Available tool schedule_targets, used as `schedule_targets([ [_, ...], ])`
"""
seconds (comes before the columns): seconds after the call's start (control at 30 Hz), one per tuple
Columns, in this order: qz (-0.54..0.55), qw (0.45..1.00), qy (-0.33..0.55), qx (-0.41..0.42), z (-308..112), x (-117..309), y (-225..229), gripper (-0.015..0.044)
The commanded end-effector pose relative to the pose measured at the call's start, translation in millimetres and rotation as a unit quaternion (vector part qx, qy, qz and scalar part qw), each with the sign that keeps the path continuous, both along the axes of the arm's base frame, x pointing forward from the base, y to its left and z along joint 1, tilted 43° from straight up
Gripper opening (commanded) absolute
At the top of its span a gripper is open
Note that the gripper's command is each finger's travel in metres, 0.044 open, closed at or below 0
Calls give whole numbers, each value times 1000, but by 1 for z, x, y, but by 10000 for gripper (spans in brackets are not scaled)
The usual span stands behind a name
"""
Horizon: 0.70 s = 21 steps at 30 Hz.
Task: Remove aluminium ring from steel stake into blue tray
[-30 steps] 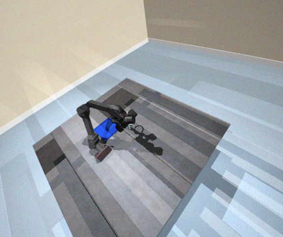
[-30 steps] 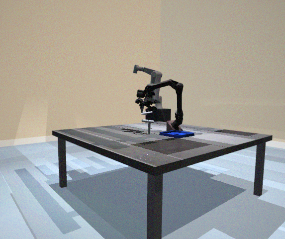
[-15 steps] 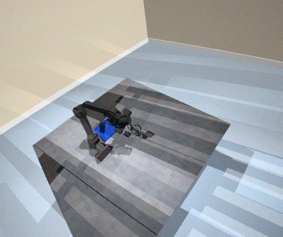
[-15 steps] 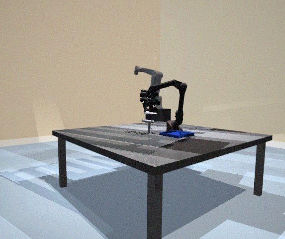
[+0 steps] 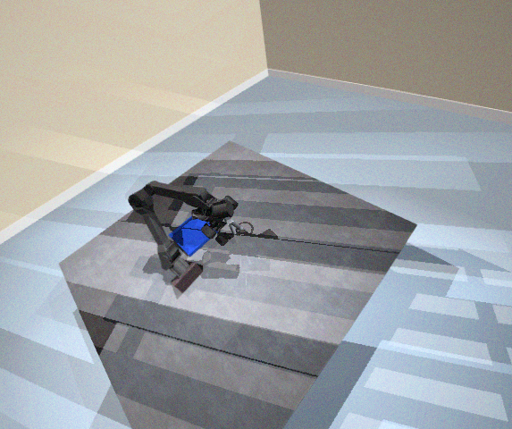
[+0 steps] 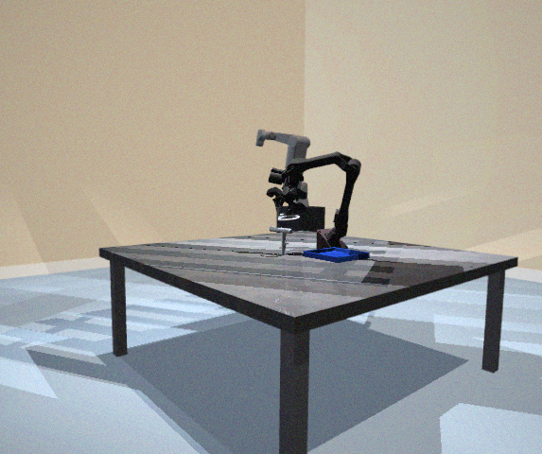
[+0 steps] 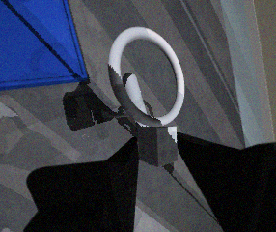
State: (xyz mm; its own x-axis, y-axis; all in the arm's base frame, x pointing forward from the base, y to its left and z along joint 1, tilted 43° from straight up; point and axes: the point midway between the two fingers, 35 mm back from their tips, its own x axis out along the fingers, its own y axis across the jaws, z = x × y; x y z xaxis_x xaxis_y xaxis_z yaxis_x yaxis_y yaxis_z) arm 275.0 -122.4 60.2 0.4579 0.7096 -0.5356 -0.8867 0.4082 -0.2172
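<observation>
Beige walls surround a dark tabletop (image 5: 264, 295) (image 6: 241, 288); near its centre, the jaws (image 5: 222, 231) (image 6: 288, 211) clamp the ring's tab, holding the aluminium ring (image 6: 288, 218) (image 7: 179, 79) above the steel stake (image 6: 283, 243), left of the blue tray (image 6: 337, 257) in the exterior view.

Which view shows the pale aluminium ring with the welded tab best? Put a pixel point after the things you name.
Wrist: the pale aluminium ring with the welded tab (image 7: 178, 72) (image 6: 288, 218) is large there, its whole loop in sight, tab between the dark gripper fingers (image 6: 283, 207). Exterior shows it small, above the steel stake's cross-bar (image 6: 280, 229). Top is too cluttered to tell it apart surely.
</observation>
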Motion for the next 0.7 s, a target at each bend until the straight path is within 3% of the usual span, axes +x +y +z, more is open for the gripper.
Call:
schedule_targets([
  [0.0, -11, 999, 41, -3, 4, -1, 5, 0],
  [0.67, -97, 966, 237, -33, 16, -10, 29, 0],
])
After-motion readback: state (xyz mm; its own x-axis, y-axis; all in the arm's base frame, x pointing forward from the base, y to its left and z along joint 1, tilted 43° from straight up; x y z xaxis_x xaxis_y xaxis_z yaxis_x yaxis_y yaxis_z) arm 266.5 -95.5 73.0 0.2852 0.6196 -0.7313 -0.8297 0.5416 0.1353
